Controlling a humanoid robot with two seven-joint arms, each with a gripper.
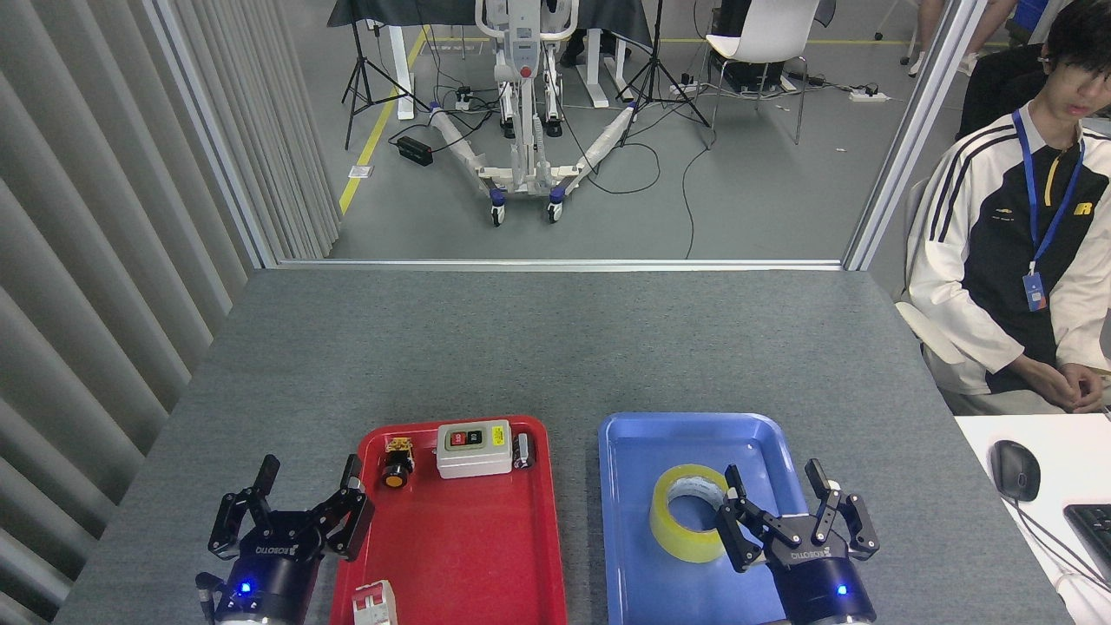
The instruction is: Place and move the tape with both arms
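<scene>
The tape (691, 512) lies flat in the blue tray (634, 486), with its hole facing up. The right gripper (774, 495) is just beside it, a little to the right, and its fingers are spread apart and hold nothing. The left gripper (308, 486) is far off, past the red tray (460, 555), with its fingers apart too (also empty). So the right arm is much nearer and looks best placed to reach the tape.

Tape (687, 512) flat in blue tray (634, 555), right end effector (775, 486) spread beside it, left end effector (309, 480) spread
</scene>
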